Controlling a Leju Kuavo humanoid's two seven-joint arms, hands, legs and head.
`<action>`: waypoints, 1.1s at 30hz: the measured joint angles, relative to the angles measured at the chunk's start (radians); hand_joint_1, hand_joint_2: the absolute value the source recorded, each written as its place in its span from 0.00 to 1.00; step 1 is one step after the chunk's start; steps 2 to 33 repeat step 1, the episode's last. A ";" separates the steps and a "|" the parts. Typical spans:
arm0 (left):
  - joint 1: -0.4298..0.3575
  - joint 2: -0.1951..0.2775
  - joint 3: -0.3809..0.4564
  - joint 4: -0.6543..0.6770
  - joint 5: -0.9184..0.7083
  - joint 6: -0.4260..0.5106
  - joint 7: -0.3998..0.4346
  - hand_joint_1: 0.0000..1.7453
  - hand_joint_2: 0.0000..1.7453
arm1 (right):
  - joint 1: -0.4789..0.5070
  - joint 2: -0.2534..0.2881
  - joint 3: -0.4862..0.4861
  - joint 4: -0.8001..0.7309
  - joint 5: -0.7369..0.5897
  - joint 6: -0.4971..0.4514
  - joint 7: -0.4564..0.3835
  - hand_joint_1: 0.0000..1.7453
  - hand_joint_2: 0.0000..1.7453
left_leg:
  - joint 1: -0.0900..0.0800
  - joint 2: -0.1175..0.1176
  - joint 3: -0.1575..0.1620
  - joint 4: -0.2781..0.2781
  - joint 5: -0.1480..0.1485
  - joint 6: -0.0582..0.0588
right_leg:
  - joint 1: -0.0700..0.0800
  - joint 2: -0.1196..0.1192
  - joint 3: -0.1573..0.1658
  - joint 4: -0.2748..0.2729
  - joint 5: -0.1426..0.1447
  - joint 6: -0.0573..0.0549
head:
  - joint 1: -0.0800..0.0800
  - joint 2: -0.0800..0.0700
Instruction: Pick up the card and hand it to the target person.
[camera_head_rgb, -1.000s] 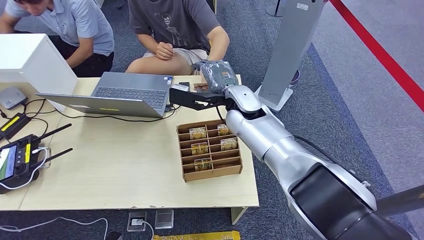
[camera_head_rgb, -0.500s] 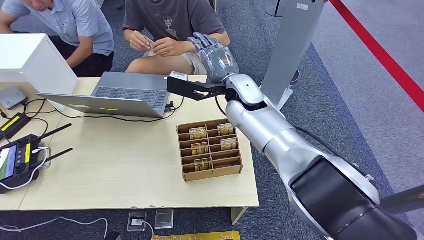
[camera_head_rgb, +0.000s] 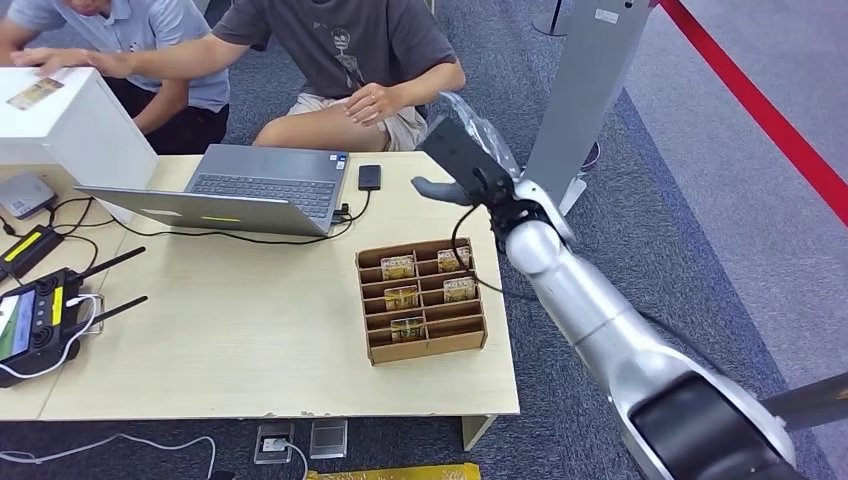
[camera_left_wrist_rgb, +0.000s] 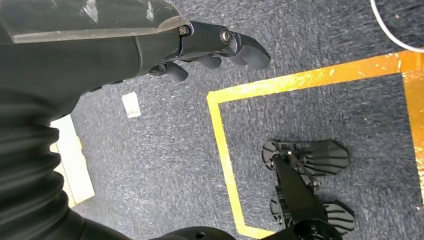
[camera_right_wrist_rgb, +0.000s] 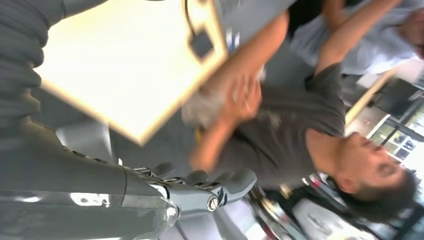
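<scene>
Pulling back from the person, the right hand now hangs off the table's far right corner, fingers loosely spread, holding nothing. A card now lies on the white box, so handover looks done. Open floor lies right; the card tray sits close.

I log an open laptop at 11 o'clock on the table, a dark phone just beside it, a remote controller at 9 o'clock, a white box far left.
</scene>
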 joint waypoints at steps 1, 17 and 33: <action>0.001 0.000 0.000 0.000 0.001 0.002 0.001 0.00 1.00 | 0.039 -0.015 -0.015 -0.032 -0.044 0.002 -0.009 0.00 1.00 | 0.000 0.000 0.000 0.000 0.000 0.000 | 0.000 0.000 0.000 0.000 0.000 0.000 | 0.000 0.000; 0.001 0.000 0.000 0.000 0.001 0.002 0.001 0.00 1.00 | 0.039 -0.015 -0.015 -0.032 -0.044 0.002 -0.009 0.00 1.00 | 0.000 0.000 0.000 0.000 0.000 0.000 | 0.000 0.000 0.000 0.000 0.000 0.000 | 0.000 0.000; 0.001 0.000 0.000 0.000 0.001 0.002 0.001 0.00 1.00 | 0.039 -0.015 -0.015 -0.032 -0.044 0.002 -0.009 0.00 1.00 | 0.000 0.000 0.000 0.000 0.000 0.000 | 0.000 0.000 0.000 0.000 0.000 0.000 | 0.000 0.000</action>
